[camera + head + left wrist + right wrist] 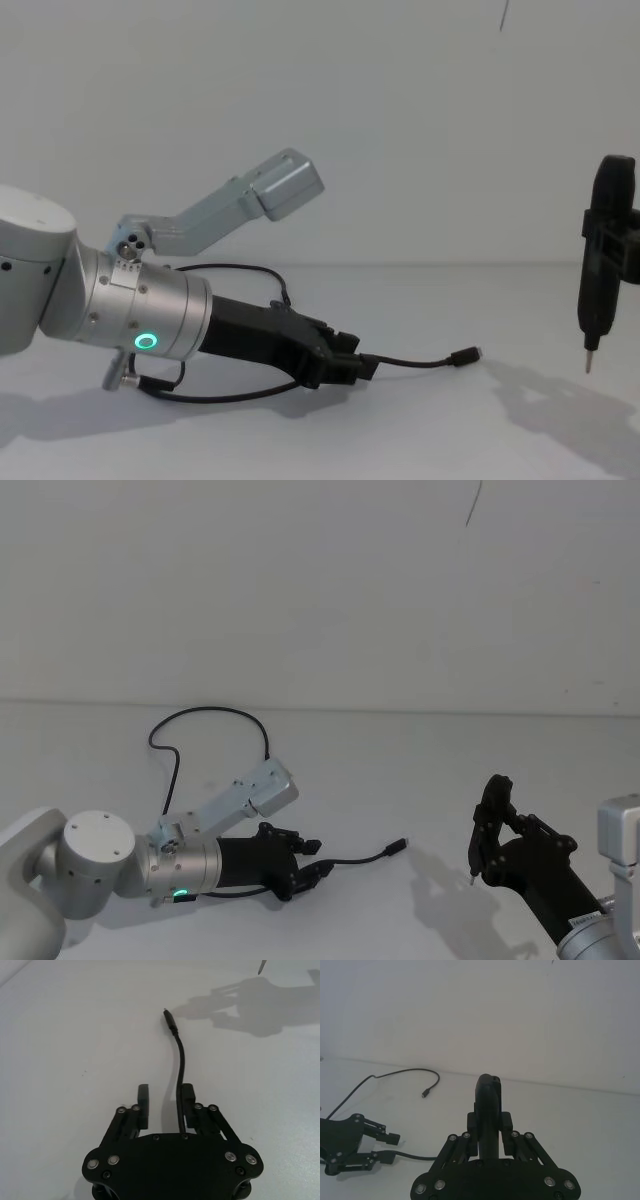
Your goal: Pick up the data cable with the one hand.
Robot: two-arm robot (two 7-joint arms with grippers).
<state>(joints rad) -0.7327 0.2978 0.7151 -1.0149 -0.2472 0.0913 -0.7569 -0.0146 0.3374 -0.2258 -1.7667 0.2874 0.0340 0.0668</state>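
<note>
L claw (165, 1091) closing astride data cable (181, 1060), prob. touching one finger (187, 1102); cable runs rightward, plug pointing right. R claw (489, 1121) grips black tool (487, 1091).

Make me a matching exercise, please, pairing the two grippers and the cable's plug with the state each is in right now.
Things:
1. left gripper
2. right gripper
3. plug of the data cable

States:
A. raised over the table, shut on a slim black tool
B. free, between the two grippers
C. low, open, fingers either side of the cable

Pairs: 1-C, 2-A, 3-B.
</note>
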